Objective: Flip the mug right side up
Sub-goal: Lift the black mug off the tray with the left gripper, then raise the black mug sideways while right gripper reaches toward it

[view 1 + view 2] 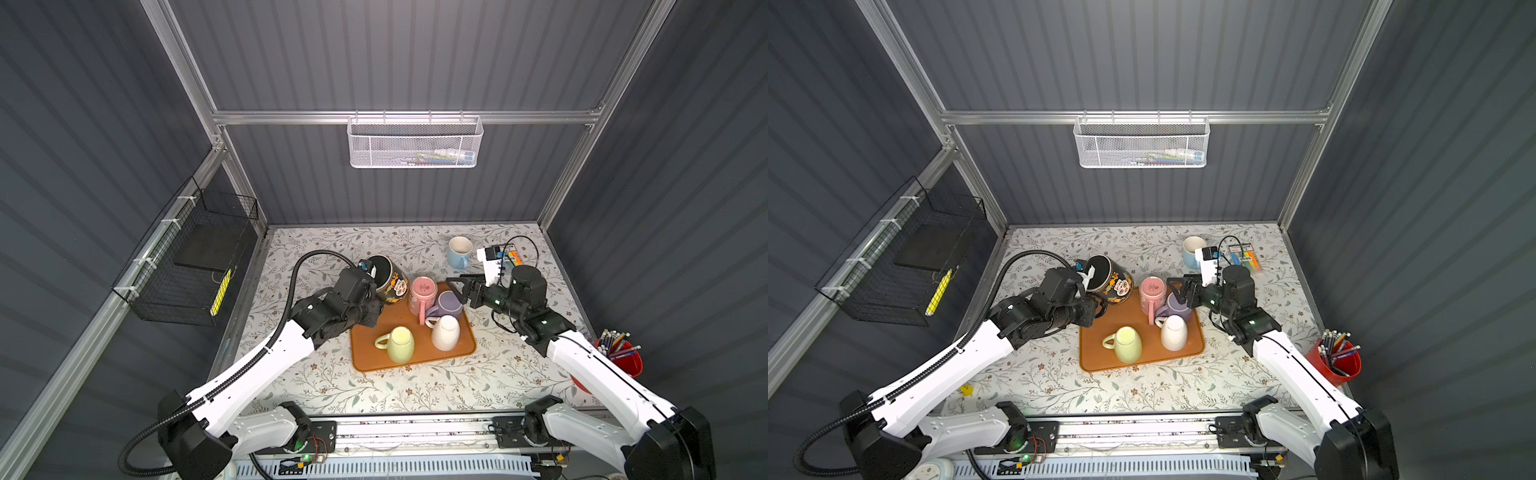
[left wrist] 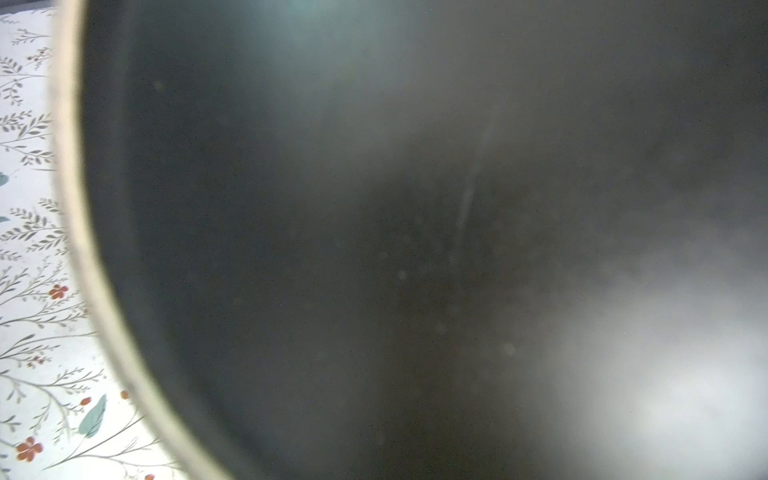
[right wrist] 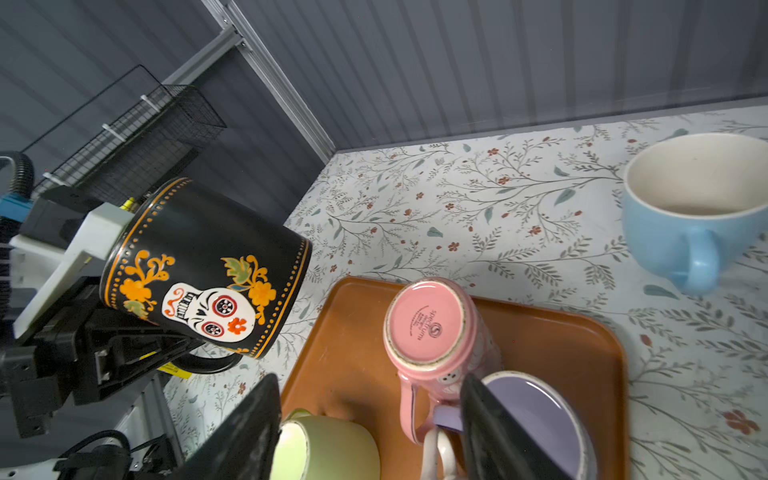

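1. Closest to a lens is the black mug (image 2: pixel 374 249): its dark inside fills the left wrist view, with the pale rim and a strip of flowered desk (image 2: pixel 29 332) beside it.
2. On my left side, the left tool (image 3: pixel 174 347) is clamped on that mug at its mouth end, near the handle. I cannot tell exactly where the fingers bite.
3. I see the mug held clear of the desk and tilted, mouth toward the left arm and base toward the orange tray (image 1: pixel 422 351). In both top views it hangs at the tray's back left corner.
4. On my right side, the right tool (image 1: pixel 454 289) hangs with its fingers well apart and nothing between them. It is above the back right part of the tray.
5. Near that tool the pink mug (image 1: pixel 423 293) stands bottom up on the tray, with its maker's stamp showing. A purple mug (image 1: pixel 446 305) is just beside it.
6. Toward me on the tray sit a white mug (image 1: pixel 445 332) and a green mug (image 1: pixel 401 343), making 4 mugs on the tray.
7. Behind the tray, a blue mug (image 1: pixel 459 251) stands mouth up on the desk.
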`<state>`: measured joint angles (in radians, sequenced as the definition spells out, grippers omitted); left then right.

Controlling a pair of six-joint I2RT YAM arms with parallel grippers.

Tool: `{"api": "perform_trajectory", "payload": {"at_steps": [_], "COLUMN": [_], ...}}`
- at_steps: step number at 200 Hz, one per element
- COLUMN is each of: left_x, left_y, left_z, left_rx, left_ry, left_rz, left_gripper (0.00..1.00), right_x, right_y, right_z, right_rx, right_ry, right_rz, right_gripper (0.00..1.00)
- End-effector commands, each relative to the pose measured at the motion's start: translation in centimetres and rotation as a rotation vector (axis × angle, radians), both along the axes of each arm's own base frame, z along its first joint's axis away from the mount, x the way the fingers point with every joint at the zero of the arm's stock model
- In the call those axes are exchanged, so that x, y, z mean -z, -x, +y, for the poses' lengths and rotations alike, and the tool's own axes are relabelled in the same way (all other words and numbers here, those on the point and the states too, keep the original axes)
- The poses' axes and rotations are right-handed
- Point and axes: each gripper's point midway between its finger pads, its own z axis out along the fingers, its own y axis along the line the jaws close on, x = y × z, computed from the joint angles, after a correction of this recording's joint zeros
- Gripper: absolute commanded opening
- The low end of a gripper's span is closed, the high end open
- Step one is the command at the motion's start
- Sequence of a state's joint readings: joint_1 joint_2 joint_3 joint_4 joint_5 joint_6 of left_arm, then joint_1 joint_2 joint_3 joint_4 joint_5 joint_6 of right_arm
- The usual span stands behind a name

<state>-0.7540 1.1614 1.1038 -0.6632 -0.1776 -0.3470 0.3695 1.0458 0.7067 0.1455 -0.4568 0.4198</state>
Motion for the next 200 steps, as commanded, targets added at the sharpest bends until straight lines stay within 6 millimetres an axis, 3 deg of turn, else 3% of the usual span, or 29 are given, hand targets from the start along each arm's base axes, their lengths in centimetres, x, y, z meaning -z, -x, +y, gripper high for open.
{"api": "perform_trajectory", "payload": {"at_steps": [1,69,115,123,200], "left_x": [-6.9,-11.5,-13.3,-13.6,-15.4], "left_y": [-1.2,-2.4,-3.0,-3.0,-3.6], "left_z": [-2.1,-4.4,-6.3,-6.6,-8.2], "left_rx": [0.015,0.08,0.145,0.155,0.213], "left_ry": [0.237,0.508,0.657,0.681,0.836], "left_rz": [-0.17,-0.232,-0.264,-0.272,-0.314], "left_gripper": [0.0,0.0,0.0,0.0,0.0], "right_x": [-1.6,-2.4,-3.2,-2.6,-5.2], "right_y": [1.3,3.9,4.6,4.2,3.5], "right_z": [1.3,2.2,2.9,3.1,4.3], "right_rx": [-0.095,-0.249,-0.334,-0.337,-0.432], "right_ry": [-0.089,-0.265,-0.372,-0.382,-0.474], "right_rz": [-0.047,-0.084,-0.091,-0.067,-0.111], "right_gripper": [0.69,0.71,0.77,0.77,0.78]}}
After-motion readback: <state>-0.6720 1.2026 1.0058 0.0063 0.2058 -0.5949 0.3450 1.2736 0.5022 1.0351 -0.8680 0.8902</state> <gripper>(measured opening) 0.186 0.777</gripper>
